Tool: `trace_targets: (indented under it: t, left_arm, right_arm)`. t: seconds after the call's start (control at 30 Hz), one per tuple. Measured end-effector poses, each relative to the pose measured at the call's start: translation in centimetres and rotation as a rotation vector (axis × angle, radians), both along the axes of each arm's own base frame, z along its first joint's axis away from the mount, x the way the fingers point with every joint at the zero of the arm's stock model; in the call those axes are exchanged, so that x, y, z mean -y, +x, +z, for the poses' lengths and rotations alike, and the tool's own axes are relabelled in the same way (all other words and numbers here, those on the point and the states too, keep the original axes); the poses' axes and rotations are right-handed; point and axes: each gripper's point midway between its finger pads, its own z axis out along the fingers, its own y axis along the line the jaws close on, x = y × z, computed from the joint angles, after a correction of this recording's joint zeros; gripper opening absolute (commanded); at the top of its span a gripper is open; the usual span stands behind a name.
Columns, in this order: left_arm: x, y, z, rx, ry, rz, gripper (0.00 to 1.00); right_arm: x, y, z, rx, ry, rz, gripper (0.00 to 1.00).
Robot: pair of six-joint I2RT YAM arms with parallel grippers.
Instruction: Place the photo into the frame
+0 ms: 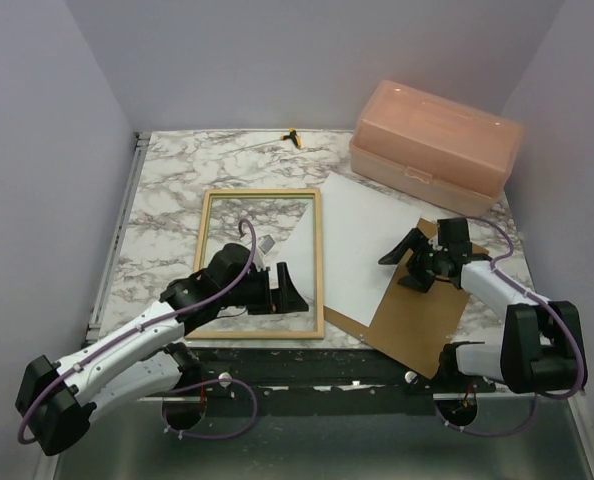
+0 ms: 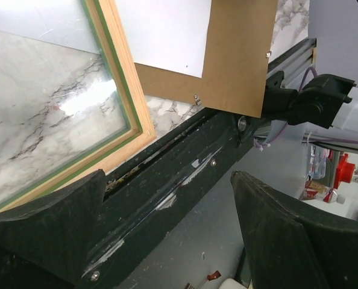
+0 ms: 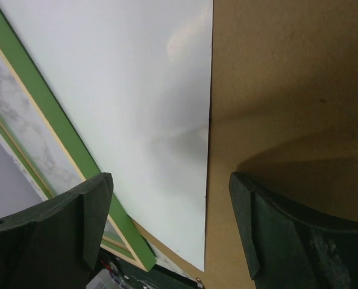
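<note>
Roughly left of centre on the marble table (image 1: 167, 180), lying flat: the frame (image 1: 206, 262), pale wood rails from above, green along the inner edge up close. Just right of it, white side up: the photo (image 1: 362, 245), one corner reaching across the frame's right rail, near part resting on a brown backing board (image 1: 417, 320). Over or under that rail: under. Poised above the frame's near right corner: left tool (image 1: 277, 290), spread wide, gripping nothing. Poised above the photo's right edge and the board: right tool (image 1: 405, 266), likewise wide, nothing between the fingers. Further back, at the far right: a pink lidded box (image 1: 437, 145).
</note>
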Motion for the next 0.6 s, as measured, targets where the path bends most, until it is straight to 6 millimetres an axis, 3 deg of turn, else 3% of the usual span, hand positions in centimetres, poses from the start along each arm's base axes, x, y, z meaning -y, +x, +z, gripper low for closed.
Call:
trace_targets:
  t: [0.3,0.6]
  left_arm:
    - [2.9,-0.2,-0.3,-0.027,0.041,-0.034,0.82]
    - [6.1,2.5,-0.7,-0.050,0.097,-0.004,0.77]
  right_arm:
    - [-1.2,2.9,-0.3,0.083,0.113,0.033,0.81]
    - [-1.9,3.2,0.8,0.195,0.168,0.053,0.78]
